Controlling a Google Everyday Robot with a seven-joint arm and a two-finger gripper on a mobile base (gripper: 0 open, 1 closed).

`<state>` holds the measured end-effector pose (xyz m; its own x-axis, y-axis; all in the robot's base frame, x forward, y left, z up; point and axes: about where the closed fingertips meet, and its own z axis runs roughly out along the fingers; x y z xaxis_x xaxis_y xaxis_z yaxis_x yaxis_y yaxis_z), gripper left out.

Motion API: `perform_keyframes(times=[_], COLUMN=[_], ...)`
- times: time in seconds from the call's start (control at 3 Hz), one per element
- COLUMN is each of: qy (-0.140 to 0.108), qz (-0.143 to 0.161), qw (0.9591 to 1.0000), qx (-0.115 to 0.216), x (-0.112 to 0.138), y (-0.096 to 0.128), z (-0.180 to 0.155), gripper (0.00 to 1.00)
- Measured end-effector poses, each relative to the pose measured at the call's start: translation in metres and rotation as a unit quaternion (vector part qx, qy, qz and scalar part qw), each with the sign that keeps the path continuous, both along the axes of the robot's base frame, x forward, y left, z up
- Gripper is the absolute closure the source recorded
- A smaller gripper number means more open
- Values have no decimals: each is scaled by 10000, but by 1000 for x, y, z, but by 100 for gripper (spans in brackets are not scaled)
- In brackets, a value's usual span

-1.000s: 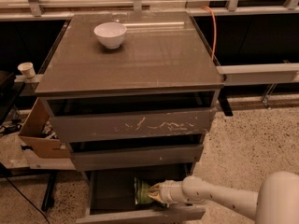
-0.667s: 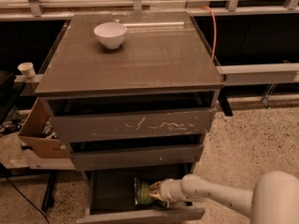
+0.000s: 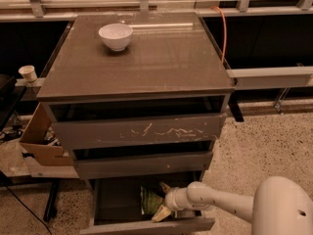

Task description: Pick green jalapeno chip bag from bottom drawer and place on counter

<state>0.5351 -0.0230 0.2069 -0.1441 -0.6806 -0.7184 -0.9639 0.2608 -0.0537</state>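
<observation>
Gripper [image 3: 162, 200] is creeping slightly further left into the wide shallow grey-brown bottom drawer [image 3: 116, 200], so the grab is looking close. Jaws are sitting apart around the small crinkled green jalapeno chip bag [image 3: 148, 199], which is lying on the drawer floor. The white arm [image 3: 220, 202] is reaching in low from the right, well under the glossy grey-brown counter [image 3: 146, 58].
</observation>
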Motion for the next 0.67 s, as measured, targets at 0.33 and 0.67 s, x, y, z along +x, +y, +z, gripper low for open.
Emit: perform_keyframes(times=[0.33,0.67], qy=[74,133], qz=[29,-76], qw=[10000,9999], qx=[-17,-43], x=[-1,5], y=[2,-3], z=[-10,-22], gripper=[14,39])
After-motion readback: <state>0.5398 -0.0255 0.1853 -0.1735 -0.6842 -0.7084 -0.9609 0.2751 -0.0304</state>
